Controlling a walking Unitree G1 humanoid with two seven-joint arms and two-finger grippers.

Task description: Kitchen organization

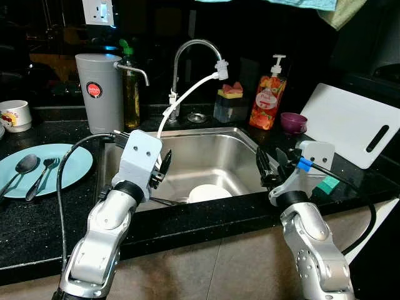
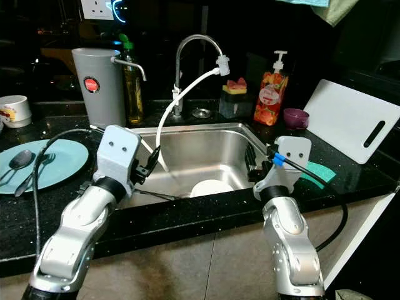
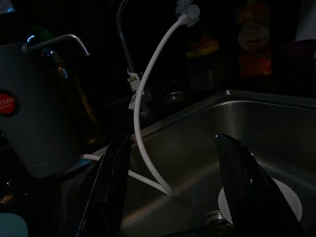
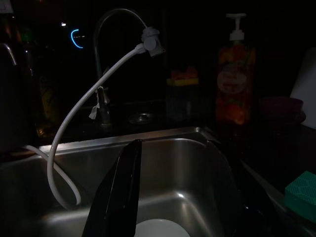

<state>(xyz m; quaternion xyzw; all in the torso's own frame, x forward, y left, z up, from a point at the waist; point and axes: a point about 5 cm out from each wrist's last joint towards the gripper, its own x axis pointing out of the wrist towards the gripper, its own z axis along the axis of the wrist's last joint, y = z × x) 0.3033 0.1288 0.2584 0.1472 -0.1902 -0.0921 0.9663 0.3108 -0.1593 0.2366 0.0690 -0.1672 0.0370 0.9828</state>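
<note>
Centre frame: steel sink [image 1: 237,139] w/ white plate [image 1: 208,192] on its floor. Left gripper [image 3: 173,192] & right gripper [image 4: 182,197] over front rim, both spread wide, empty. Step: waiting, both arms still. Next: lower, grip plate rim.

counter [image 1: 37,219]: black stone | on it: teal plate [image 1: 69,165], cutting board [image 1: 350,122], mug [image 1: 14,115]

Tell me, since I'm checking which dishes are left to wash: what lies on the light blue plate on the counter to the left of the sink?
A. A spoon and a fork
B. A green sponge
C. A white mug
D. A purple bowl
A: the light blue plate carries a spoon and a fork lying side by side.
</note>
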